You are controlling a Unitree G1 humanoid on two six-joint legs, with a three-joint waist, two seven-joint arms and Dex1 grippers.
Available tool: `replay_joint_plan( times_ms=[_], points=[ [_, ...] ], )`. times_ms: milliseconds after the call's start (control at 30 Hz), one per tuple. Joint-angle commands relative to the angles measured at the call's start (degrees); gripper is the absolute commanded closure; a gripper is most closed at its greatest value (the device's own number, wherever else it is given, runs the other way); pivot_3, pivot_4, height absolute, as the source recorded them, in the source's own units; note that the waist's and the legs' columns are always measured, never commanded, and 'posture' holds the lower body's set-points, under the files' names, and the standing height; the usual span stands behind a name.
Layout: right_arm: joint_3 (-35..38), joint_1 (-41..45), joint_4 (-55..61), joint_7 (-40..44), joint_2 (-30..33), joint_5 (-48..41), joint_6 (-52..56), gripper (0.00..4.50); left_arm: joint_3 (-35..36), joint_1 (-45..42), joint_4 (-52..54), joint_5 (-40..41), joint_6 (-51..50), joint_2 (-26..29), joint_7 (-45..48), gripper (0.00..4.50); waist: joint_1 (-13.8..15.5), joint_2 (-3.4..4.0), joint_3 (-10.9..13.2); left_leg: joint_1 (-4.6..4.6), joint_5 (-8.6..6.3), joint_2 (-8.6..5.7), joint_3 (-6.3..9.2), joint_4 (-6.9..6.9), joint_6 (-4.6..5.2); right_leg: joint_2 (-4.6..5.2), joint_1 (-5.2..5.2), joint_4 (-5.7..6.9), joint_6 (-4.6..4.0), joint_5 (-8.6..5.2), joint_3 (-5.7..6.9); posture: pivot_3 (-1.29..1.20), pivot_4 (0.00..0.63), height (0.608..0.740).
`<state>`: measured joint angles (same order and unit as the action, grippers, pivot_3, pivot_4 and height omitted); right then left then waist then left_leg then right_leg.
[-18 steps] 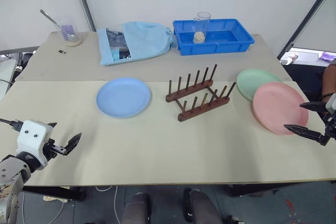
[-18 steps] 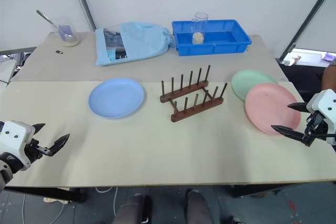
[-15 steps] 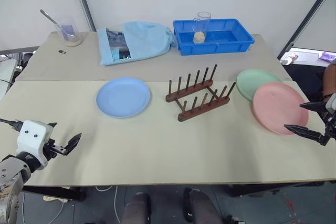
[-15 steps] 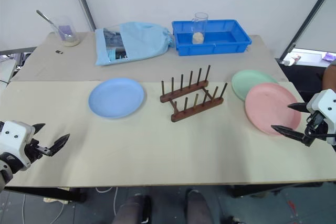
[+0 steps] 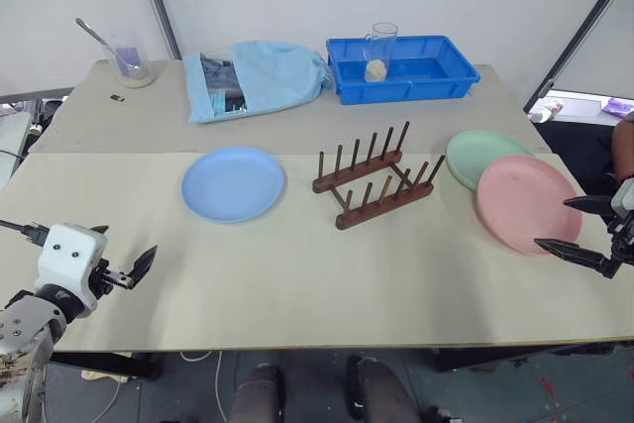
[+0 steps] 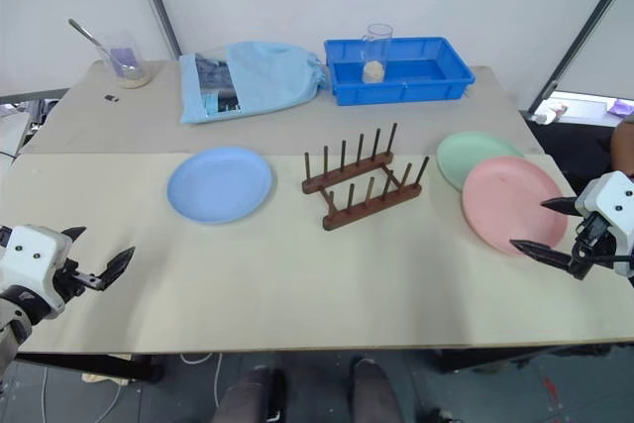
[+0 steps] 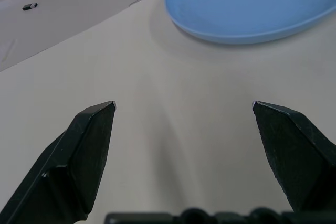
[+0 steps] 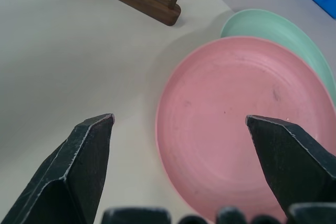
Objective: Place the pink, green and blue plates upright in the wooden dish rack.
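Observation:
The blue plate (image 5: 233,182) lies flat left of the wooden dish rack (image 5: 373,178), which stands empty mid-table. On the right, the pink plate (image 5: 522,202) lies partly over the green plate (image 5: 480,153). My left gripper (image 6: 91,259) hovers open near the table's front left corner, well short of the blue plate (image 7: 247,4). At the right edge my right gripper (image 5: 578,226) is open, its fingers beside the pink plate's (image 8: 239,119) near rim, nothing held.
At the back stand a bright blue tray (image 5: 401,68) with a glass in it, a light blue cloth bag (image 5: 253,78), and a beaker with a spoon (image 5: 129,56). A small dark object (image 5: 117,98) lies near the beaker.
The left gripper has edged slightly forward onto the table. The right gripper has barely moved; plates and rack are unmoved.

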<state>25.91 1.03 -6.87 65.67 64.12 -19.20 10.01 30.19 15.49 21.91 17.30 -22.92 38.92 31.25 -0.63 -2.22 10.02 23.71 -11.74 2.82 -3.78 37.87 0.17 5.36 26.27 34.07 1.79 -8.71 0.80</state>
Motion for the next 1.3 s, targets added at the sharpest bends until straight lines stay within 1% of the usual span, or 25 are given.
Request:
replay_joint_plan(
  times_ms=[33, 100, 200, 267, 400, 500, 533, 600, 667, 700, 867, 1067, 1300],
  points=[
    [3.0, -0.3, 0.3, -0.5, 0.2, 0.0, -1.3, 0.04, 0.9, 0.0, 1.9, 0.6, -0.3, 0.1, 0.3, 0.00, 0.0, 0.00, 0.0, 0.00, 0.00, 0.00, 0.00, 0.00, 0.00, -0.01, 0.00, 0.01, 0.00, 0.00, 0.00, 0.00, 0.150, 0.720],
    [3.1, -0.4, 0.5, -0.6, 0.1, 0.0, -1.5, 0.04, 1.8, 0.2, 1.8, 4.6, -1.1, 0.0, 3.5, 0.00, 0.0, 0.00, 0.0, 0.00, 0.00, 0.01, 0.00, 0.00, 0.00, -0.02, 0.00, 0.01, 0.00, 0.00, 0.00, 0.00, 0.150, 0.720],
    [3.0, -0.2, 0.8, -1.0, -0.3, -0.2, -1.6, 0.04, -0.7, -0.4, 2.6, 3.4, 1.4, 0.9, 5.3, 0.00, 0.0, 0.00, 0.0, 0.00, 0.00, 0.00, 0.00, 0.00, 0.00, -0.01, 0.00, 0.01, 0.00, 0.00, 0.00, 0.00, 0.150, 0.720],
    [3.0, -0.4, 2.3, -1.0, -0.6, -0.8, -1.1, 0.04, -4.9, -1.8, 4.7, 3.1, 1.2, 1.0, 6.3, 0.00, 0.0, 0.00, 0.0, 0.00, 0.00, 0.00, 0.00, 0.00, 0.00, -0.01, -0.01, 0.00, 0.00, 0.00, 0.00, 0.00, 0.150, 0.720],
    [5.1, -3.1, 9.5, -0.3, -1.3, -3.8, 3.0, 0.04, -17.0, -7.4, 7.5, 2.2, -1.0, 0.5, 7.7, 0.00, 1.0, 0.03, 0.0, 0.00, 0.00, -0.05, 0.00, 0.00, 0.00, -0.02, -0.05, 0.02, 0.00, 0.00, -0.08, 0.00, 0.150, 0.720],
    [7.7, -6.6, 17.5, -0.7, -2.5, -6.7, 7.6, 0.04, -25.0, -13.9, 5.7, 1.1, -1.8, -3.2, 6.1, 0.00, 1.4, 0.05, 0.0, 0.00, 0.02, -0.06, 0.00, 0.01, 0.01, -0.07, -0.09, 0.04, 0.01, 0.00, -0.11, 0.00, 0.150, 0.720],
    [8.3, -7.4, 19.6, -1.1, -2.9, -7.5, 9.0, 0.04, -26.4, -15.4, 4.9, 0.7, -1.9, -4.3, 5.5, 0.00, 1.5, 0.03, 0.0, 0.00, 0.02, -0.06, 0.02, 0.02, 0.01, -0.08, -0.10, 0.05, 0.01, 0.01, -0.11, 0.00, 0.150, 0.720],
    [9.5, -9.4, 26.0, -2.4, -4.2, -10.6, 13.6, 0.04, -31.5, -19.6, 1.3, -1.5, -0.4, -8.3, 4.5, 0.00, 1.6, 0.03, -0.1, 0.01, 0.03, -0.05, 0.10, 0.10, 0.03, -0.15, -0.14, 0.08, 0.01, 0.01, -0.12, 0.00, 0.150, 0.720],
    [10.4, -11.1, 31.2, -3.5, -5.2, -13.0, 17.3, 0.04, -35.4, -22.8, -2.1, -2.5, 1.3, -12.1, 4.6, 0.00, 1.6, 0.02, -0.1, 0.01, 0.24, -0.10, 0.15, 0.13, 0.38, -0.15, -0.20, 0.10, 0.01, 0.01, -0.14, 0.00, 0.150, 0.720],
    [10.7, -11.5, 33.2, -4.4, -5.7, -13.7, 18.9, 0.04, -37.2, -24.3, -4.0, -3.4, 2.5, -13.6, 4.9, 0.00, 1.6, 0.01, -0.1, 0.03, 0.24, -0.10, 0.17, 0.13, 0.39, -0.16, -0.20, 0.09, 0.01, 0.02, -0.15, 0.00, 0.150, 0.720],
    [11.1, -12.1, 39.5, -8.9, -7.4, -17.0, 25.4, 0.04, -42.8, -30.9, -16.3, -6.8, 9.1, -20.6, 5.6, 0.00, 1.5, -0.02, -0.1, 0.09, 0.26, -0.14, 0.22, 0.31, 0.42, -0.16, -0.22, 0.09, 0.01, 0.02, -0.17, 0.00, 0.150, 0.720],
    [11.2, -13.0, 42.9, -11.4, -9.1, -17.7, 27.3, 0.04, -45.2, -39.8, -33.5, -10.6, 17.3, -28.2, 5.3, 0.00, 1.8, -0.02, -0.1, 0.19, 0.26, -0.18, 0.30, 0.59, 0.42, -0.16, -0.29, 0.10, 0.02, 0.02, -0.16, 0.00, 0.150, 0.720],
    [11.7, -14.8, 44.6, -12.5, -10.7, -17.6, 27.2, 0.04, -45.7, -47.4, -48.7, -13.8, 24.4, -33.5, 4.8, 0.00, 1.8, -0.03, -0.1, 0.51, 0.25, -0.23, 0.45, 0.94, 0.46, -0.15, -0.26, 0.08, 0.11, 0.07, -0.13, 0.00, 0.150, 0.720]
  ],
)
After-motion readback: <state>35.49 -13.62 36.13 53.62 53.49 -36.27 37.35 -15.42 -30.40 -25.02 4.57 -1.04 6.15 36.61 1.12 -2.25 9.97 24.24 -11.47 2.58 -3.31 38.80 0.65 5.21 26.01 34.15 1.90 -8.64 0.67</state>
